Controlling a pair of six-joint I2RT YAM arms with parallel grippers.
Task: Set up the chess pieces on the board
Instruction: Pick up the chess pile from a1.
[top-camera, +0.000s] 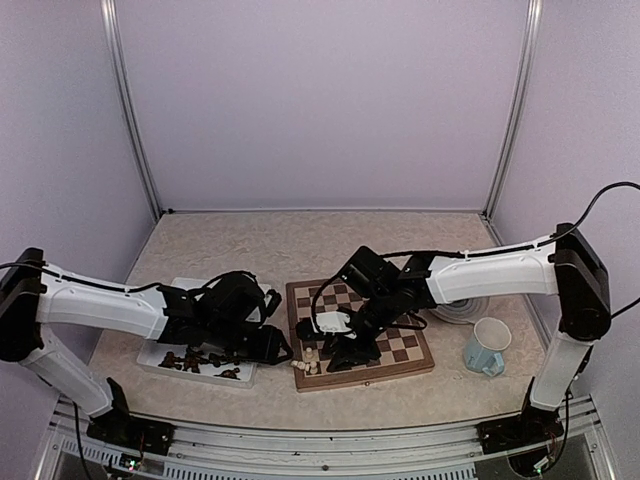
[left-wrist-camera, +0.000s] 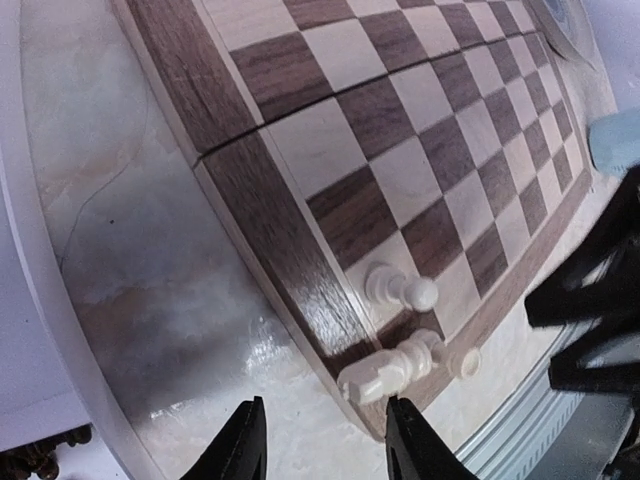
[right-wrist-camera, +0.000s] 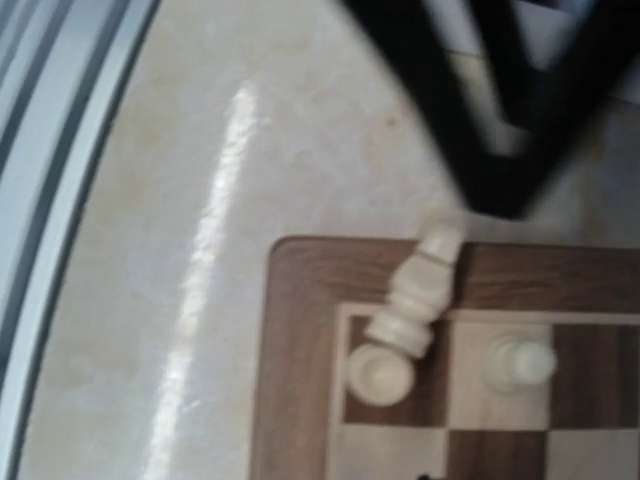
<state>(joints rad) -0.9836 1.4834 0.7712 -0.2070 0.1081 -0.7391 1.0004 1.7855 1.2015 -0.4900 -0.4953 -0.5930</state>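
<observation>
The board (top-camera: 385, 325) lies mid-table. Three cream chess pieces sit at its near-left corner (top-camera: 308, 362). In the left wrist view a pawn (left-wrist-camera: 402, 290) stands on a square, a taller piece (left-wrist-camera: 392, 370) lies toppled across the border, and a small pawn (left-wrist-camera: 464, 361) is beside it. The right wrist view shows the toppled piece (right-wrist-camera: 420, 290) and two pawns (right-wrist-camera: 380, 374) (right-wrist-camera: 516, 362). My left gripper (left-wrist-camera: 325, 445) is open and empty, low over the table just left of that corner. My right gripper (top-camera: 342, 356) hovers over the same corner; its fingers are hidden. Dark pieces (top-camera: 195, 358) lie on the tray.
A white tray (top-camera: 170, 300) sits left of the board under my left arm. A round grey-ringed plate (top-camera: 465, 310) and a pale blue mug (top-camera: 487, 347) stand right of the board. The two grippers are close together at the board's near-left corner.
</observation>
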